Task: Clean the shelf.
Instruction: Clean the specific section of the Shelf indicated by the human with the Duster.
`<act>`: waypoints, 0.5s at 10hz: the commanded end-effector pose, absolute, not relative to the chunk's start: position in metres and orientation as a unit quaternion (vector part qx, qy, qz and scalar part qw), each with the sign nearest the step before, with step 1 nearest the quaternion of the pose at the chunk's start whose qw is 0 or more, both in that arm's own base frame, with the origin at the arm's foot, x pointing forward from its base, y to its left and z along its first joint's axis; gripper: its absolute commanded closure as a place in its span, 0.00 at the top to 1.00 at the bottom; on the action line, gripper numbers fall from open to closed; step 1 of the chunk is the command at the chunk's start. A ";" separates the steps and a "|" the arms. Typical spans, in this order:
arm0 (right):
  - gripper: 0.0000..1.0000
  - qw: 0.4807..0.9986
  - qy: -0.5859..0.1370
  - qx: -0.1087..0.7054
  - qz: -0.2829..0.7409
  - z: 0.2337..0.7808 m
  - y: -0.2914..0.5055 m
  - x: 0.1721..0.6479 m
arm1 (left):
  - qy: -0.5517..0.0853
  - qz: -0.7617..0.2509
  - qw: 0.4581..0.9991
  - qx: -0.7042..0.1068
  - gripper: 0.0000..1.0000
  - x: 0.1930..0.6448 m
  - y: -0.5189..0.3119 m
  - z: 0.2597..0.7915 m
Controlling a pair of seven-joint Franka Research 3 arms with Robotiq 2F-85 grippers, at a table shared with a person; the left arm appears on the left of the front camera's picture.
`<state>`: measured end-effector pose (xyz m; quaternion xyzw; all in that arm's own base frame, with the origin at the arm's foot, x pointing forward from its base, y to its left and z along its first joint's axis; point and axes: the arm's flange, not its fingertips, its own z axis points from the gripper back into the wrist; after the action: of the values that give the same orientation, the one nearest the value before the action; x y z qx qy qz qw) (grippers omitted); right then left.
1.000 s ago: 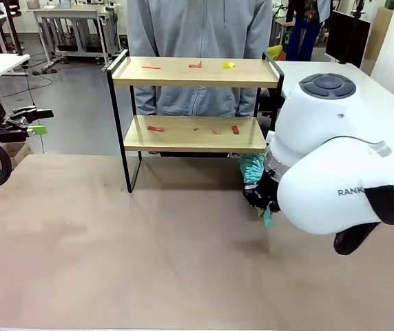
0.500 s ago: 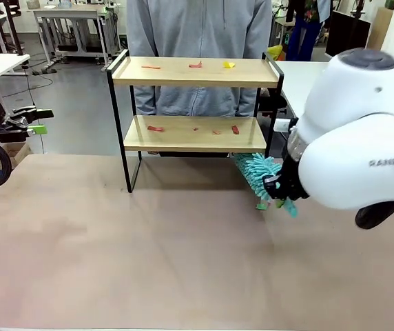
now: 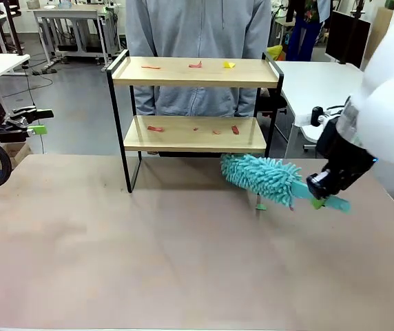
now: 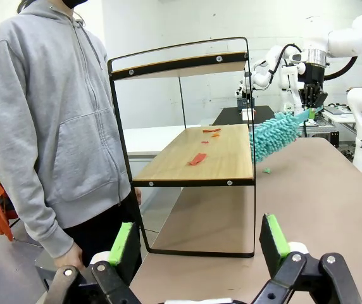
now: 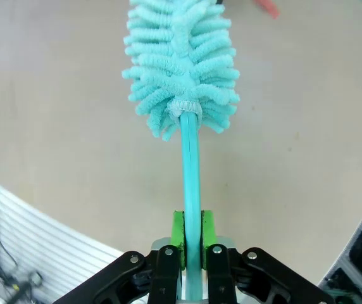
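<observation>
1. Along the far edge of the tabletop (image 3: 149, 255), near its middle, the shelf (image 3: 176, 72) is standing upright with both wooden boards facing up.
2. Red scraps (image 3: 155, 128) are lying on both boards and a yellow scrap (image 3: 229, 65) is sitting on the top one. By my reading the cleaning is only just getting under way, since nothing is looking swept off either board.
3. A teal duster (image 3: 259, 178) is hovering near the shelf's right end, at about the height of the lower board. Its fluffy head is pointing at the frame, and I cannot tell whether it is touching.
4. The right arm's fingers (image 5: 178, 229) are clamping shut on the duster's thin handle, so the tool is in hand and both boards are waiting to be swept.
5. The left arm's fingers (image 4: 121, 244) are standing wide apart, gripping nothing, off the tabletop's left edge.
6. A small green fleck (image 3: 260, 206) is lying on the tan, matte tabletop just under the duster.
7. A person in a grey hoodie (image 3: 197, 27) is standing right behind the far edge, with white tables (image 3: 66, 12) and grey floor stretching beyond.
</observation>
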<state>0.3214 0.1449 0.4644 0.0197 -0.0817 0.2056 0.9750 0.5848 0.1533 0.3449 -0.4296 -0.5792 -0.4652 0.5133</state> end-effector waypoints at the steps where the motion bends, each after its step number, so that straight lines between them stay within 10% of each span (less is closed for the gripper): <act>1: 0.13 0.959 -0.089 0.019 0.269 0.448 0.112 0.292 | -0.582 -0.468 0.512 -0.425 1.00 0.584 0.152 0.348; 5: 0.13 0.968 -0.077 0.019 0.237 0.469 0.137 0.318 | -0.582 -0.468 0.512 -0.425 1.00 0.584 0.152 0.348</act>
<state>0.3187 0.1331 0.4692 0.0248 -0.0762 0.2545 0.9637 0.5848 0.1532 0.3450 -0.4296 -0.5792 -0.4653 0.5133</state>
